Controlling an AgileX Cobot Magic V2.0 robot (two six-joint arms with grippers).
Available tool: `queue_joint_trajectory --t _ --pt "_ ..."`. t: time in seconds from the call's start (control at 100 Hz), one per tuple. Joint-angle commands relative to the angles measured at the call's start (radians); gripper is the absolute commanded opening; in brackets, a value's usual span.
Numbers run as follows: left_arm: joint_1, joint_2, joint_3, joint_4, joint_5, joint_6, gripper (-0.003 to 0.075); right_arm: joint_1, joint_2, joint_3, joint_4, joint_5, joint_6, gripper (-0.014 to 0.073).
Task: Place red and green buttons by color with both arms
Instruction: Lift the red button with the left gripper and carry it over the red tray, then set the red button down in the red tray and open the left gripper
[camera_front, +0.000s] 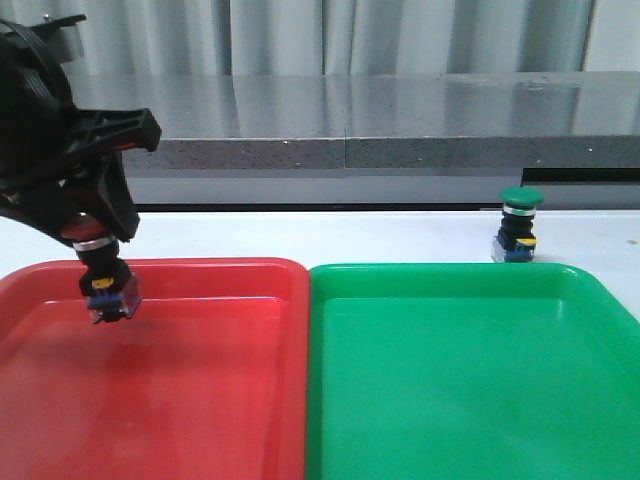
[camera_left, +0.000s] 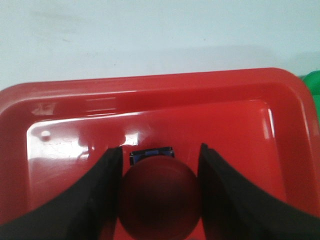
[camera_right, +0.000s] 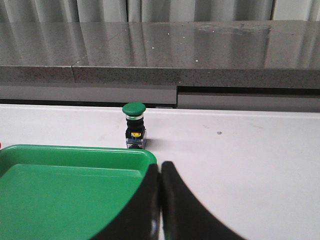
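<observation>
My left gripper is shut on the red button, holding it by its cap just above the far left part of the red tray. In the left wrist view the red cap sits between the two black fingers over the red tray. The green button stands upright on the white table behind the green tray. In the right wrist view the green button stands beyond the green tray's far corner. My right gripper is shut and empty; it is out of the front view.
The red and green trays lie side by side, touching, at the table's front. A grey stone ledge runs along the back of the white table.
</observation>
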Motion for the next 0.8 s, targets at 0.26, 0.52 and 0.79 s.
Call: queue_joint_trajectory --t 0.26,0.52,0.79 --pt "-0.018 0.014 -0.024 -0.011 -0.053 -0.01 0.0098 0.0 -0.021 -0.014 0.002 -0.081 0.0 -0.011" --pt "-0.05 0.014 -0.024 -0.009 -0.057 -0.01 0.0414 0.0 -0.021 -0.014 0.002 -0.081 0.0 -0.011" --pt "-0.05 0.012 -0.024 -0.009 -0.057 -0.01 0.058 0.0 -0.021 -0.014 0.002 -0.081 0.0 -0.011"
